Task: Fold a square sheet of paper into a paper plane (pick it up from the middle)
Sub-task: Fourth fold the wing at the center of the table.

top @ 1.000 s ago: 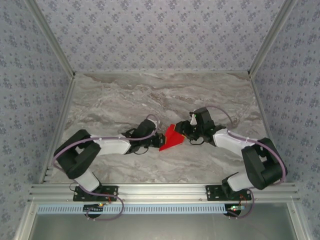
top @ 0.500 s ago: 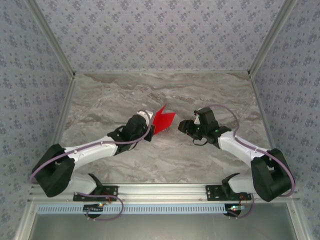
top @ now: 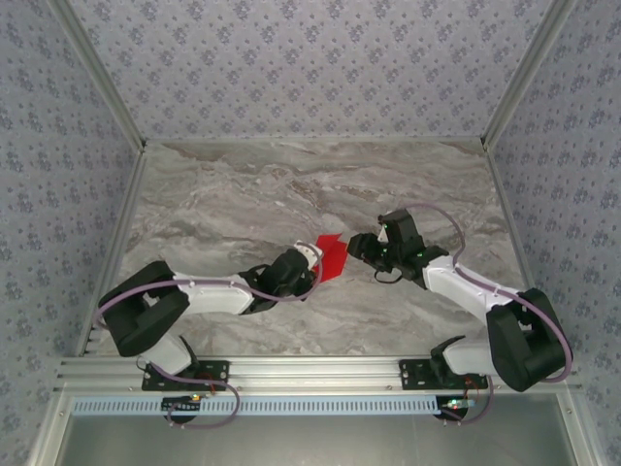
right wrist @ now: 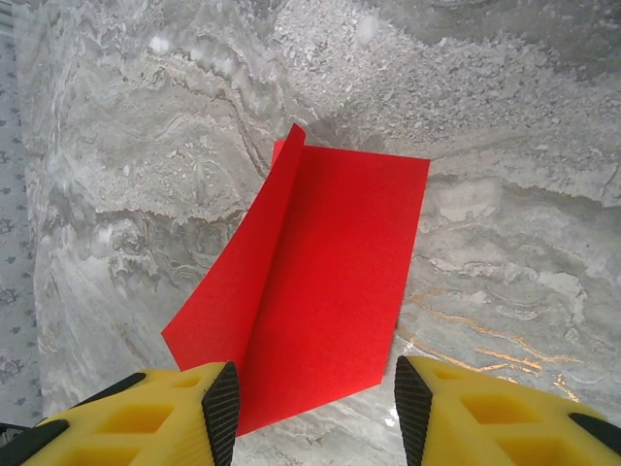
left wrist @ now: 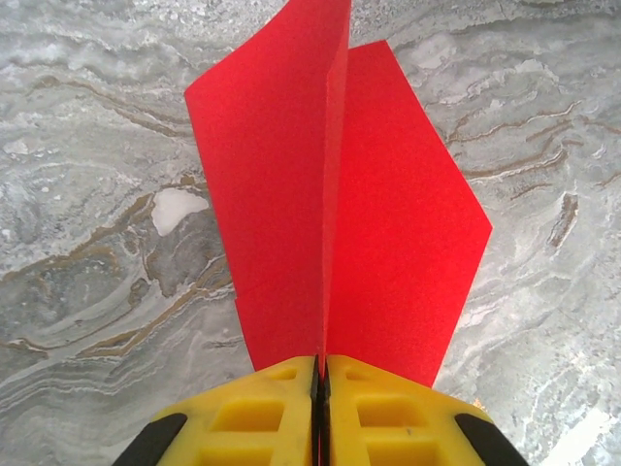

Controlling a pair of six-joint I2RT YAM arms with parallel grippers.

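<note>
Here, in the top external view, the red paper [top: 332, 255] sits just right of the frame's centre, over the marble worktop [top: 233, 194], between the two claws. The left claw [top: 312, 260] reaches in from the lower left and meets the paper's left edge. The right claw [top: 355, 245] comes from the right and ends just beside the paper's right edge; whether it touches I cannot tell from above

In the left wrist view the left claw [left wrist: 320, 367] is clenched on the paper. Its yellow fingers [left wrist: 252, 413] at the bottom of the frame press together with only a thin seam between them, and the paper [left wrist: 388, 223] rises out of that seam toward the top. A crease runs up the sheet's middle, with one flap spreading left and a wider one right

In the right wrist view the right claw [right wrist: 312, 393] is released, its two fingers [right wrist: 165, 413] standing well apart at the bottom edge. The paper [right wrist: 330, 282] lies in the middle of the frame, its lower edge showing in the gap between those fingers, with a flap turned up along a crease on its left side
</note>
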